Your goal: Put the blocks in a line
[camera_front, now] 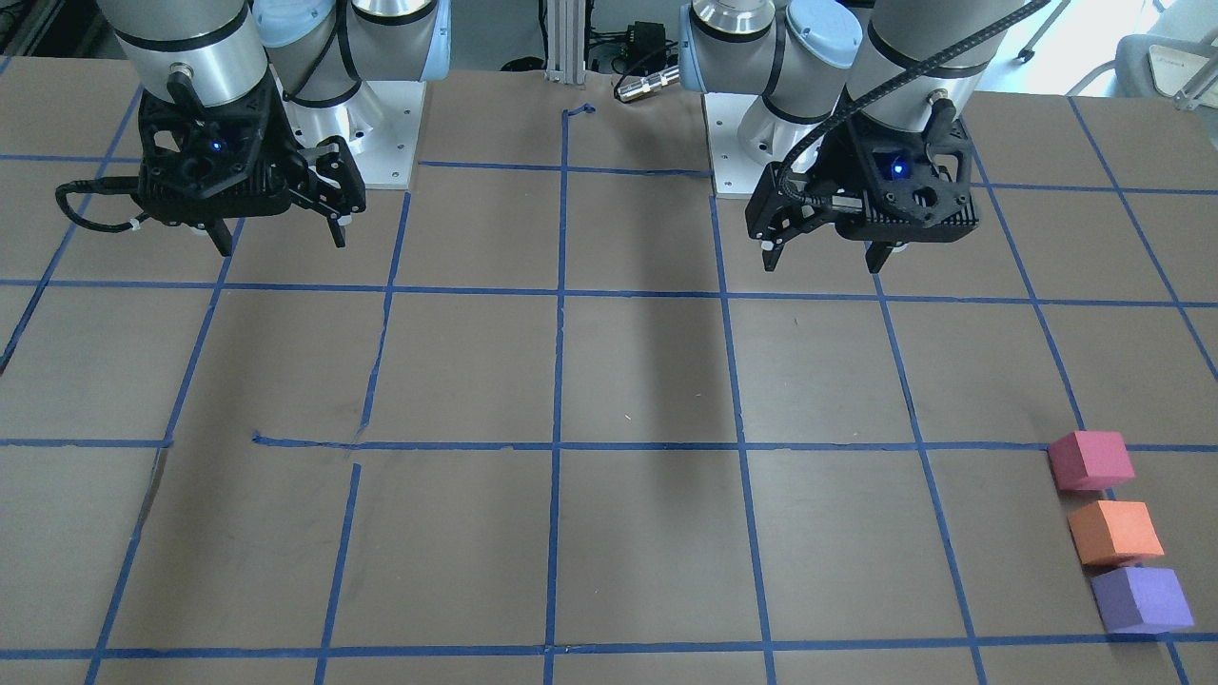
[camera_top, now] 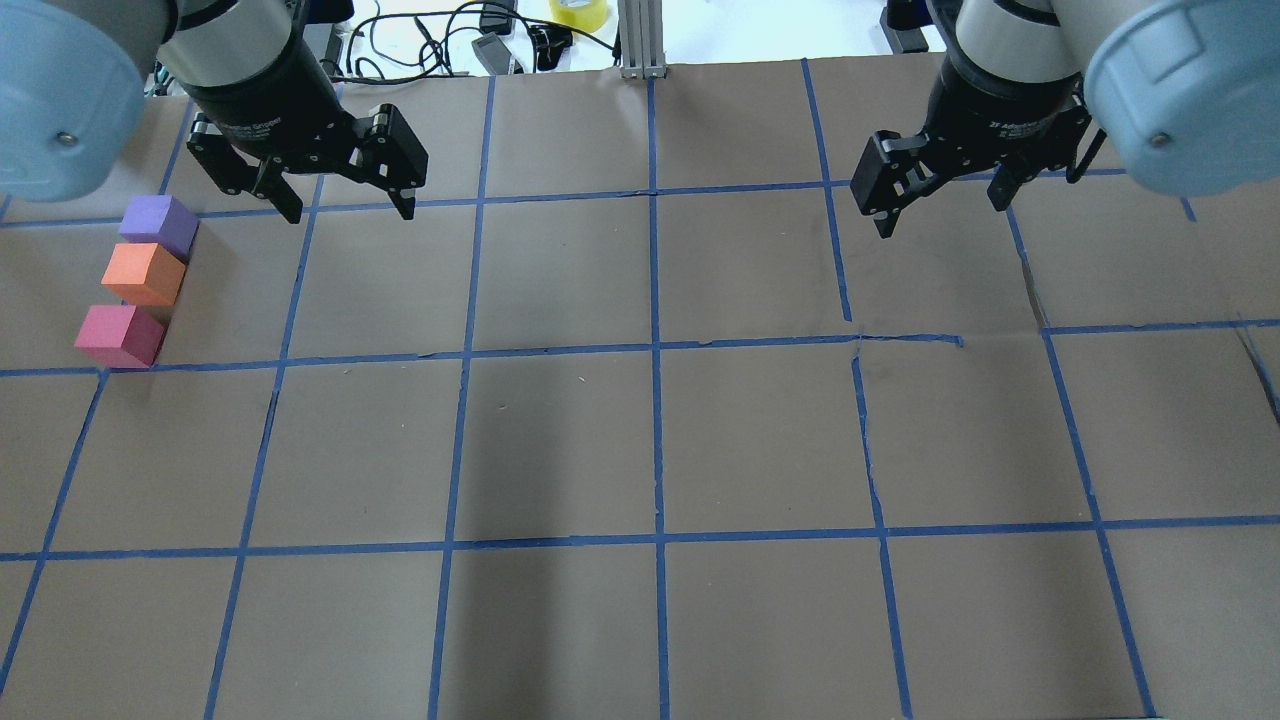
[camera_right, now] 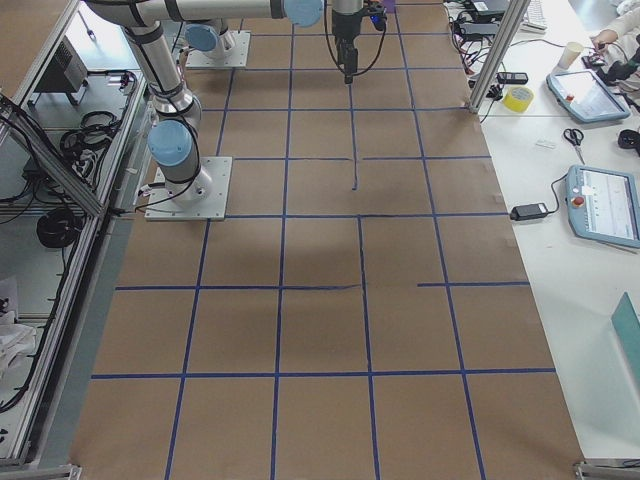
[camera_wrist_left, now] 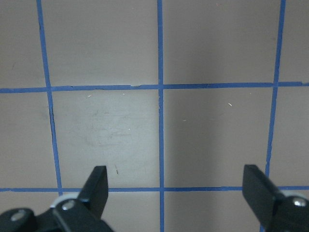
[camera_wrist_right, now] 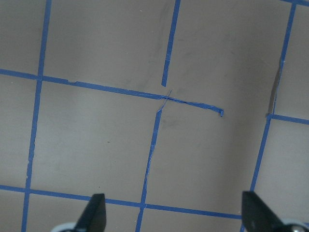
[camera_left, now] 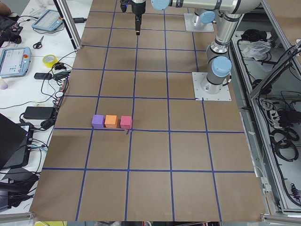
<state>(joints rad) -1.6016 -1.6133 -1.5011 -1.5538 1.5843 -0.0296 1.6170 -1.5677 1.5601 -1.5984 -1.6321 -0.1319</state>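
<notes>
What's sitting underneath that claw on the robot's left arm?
Only bare brown table paper crossed by blue tape lines lies under the open left gripper. Its own fingers hide a little of it in the wrist view.

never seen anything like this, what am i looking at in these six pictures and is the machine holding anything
These are two robot arms at a table covered in brown paper with a blue tape grid. One camera looks over the robot's shoulders, one faces it, two sit at the table's ends, and two ride on the wrists. Three small cubes lie in a row on the robot's left: the purple block, the orange block and the red-pink block. The left gripper and the right gripper each have two fingers. Both hang open above the table, holding nothing.
</notes>
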